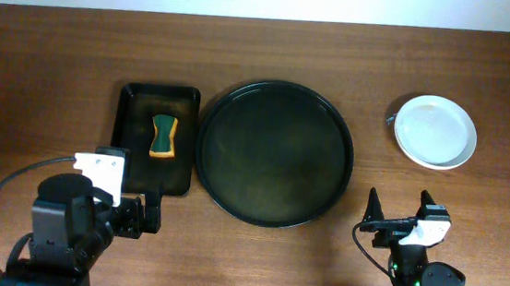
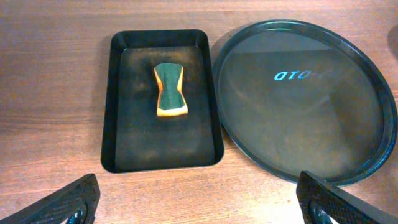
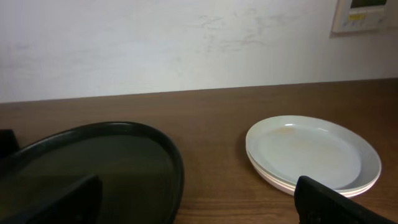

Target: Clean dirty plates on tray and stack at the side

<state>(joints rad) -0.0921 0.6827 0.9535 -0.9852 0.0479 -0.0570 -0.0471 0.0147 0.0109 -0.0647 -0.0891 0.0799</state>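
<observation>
- Plates (image 1: 436, 131) stacked far right on the surface (image 1: 48, 69), tray (image 1: 274, 153) bare.
- Both jaws wide, holding nothing, parked at the near edge.
- Risk: I swing the right arm (image 1: 424, 274) out and clip the stack.

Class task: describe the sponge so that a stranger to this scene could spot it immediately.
Start at the large round black tray. Just left of it sits a smaller rectangular black tray. The sponge lies inside that: waisted, green-topped with orange sides, the only coloured thing there.
</observation>
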